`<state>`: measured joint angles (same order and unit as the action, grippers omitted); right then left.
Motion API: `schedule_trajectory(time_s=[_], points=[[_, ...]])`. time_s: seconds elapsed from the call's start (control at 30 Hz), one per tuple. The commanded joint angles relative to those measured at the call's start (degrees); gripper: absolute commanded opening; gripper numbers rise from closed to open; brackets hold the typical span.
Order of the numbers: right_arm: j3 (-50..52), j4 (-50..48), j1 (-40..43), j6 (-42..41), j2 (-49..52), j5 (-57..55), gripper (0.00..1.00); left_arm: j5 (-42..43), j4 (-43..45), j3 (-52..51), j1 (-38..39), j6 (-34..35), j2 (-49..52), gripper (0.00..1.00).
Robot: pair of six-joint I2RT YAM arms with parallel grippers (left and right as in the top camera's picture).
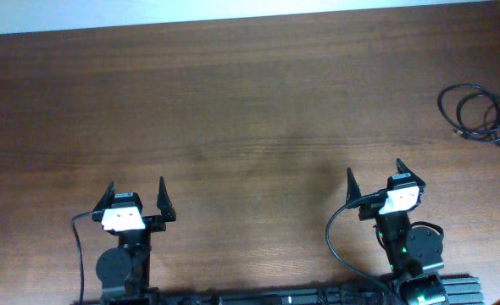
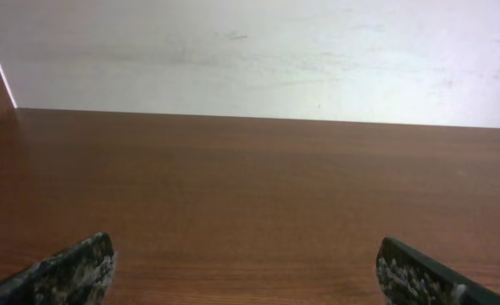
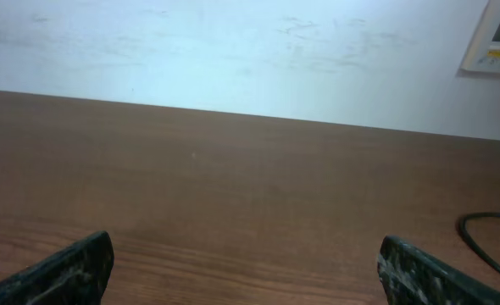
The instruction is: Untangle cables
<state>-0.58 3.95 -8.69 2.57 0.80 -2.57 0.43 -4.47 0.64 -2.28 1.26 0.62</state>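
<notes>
The cables (image 1: 485, 114) lie as a small bundle of thin black loops at the table's far right edge, partly cut off by the overhead view's border. One loop of cable (image 3: 487, 215) shows at the right edge of the right wrist view. My right gripper (image 1: 375, 167) (image 3: 245, 246) stands open near the front right, well short and left of the bundle, with bare wood between its fingers. My left gripper (image 1: 136, 185) (image 2: 243, 250) stands open at the front left, far from the cables, with nothing between its fingers.
The brown wooden table (image 1: 233, 110) ends at a pale wall behind. A white wall panel (image 3: 496, 38) shows at the upper right of the right wrist view. A thicker black wire (image 1: 330, 237) curves beside the right arm's base.
</notes>
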Motion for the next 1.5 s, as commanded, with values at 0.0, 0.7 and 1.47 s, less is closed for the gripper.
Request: schedule_trajectory(time_s=[0.0, 0.7, 1.47], points=[[0.3, 0.5, -0.2, -1.0, -0.6, -0.9, 0.99, -0.4, -0.3, -0.2, -0.2, -0.7, -0.3, 0.99], [0.3, 0.5, -0.3, -2.6, -0.6, -0.9, 0.99, -0.4, -0.3, -0.2, -0.2, -0.7, -0.3, 0.99], [0.3, 0.5, -0.3, -2.6, -0.6, -0.9, 0.99, -0.4, -0.3, -0.2, -0.2, -0.7, -0.3, 0.99]])
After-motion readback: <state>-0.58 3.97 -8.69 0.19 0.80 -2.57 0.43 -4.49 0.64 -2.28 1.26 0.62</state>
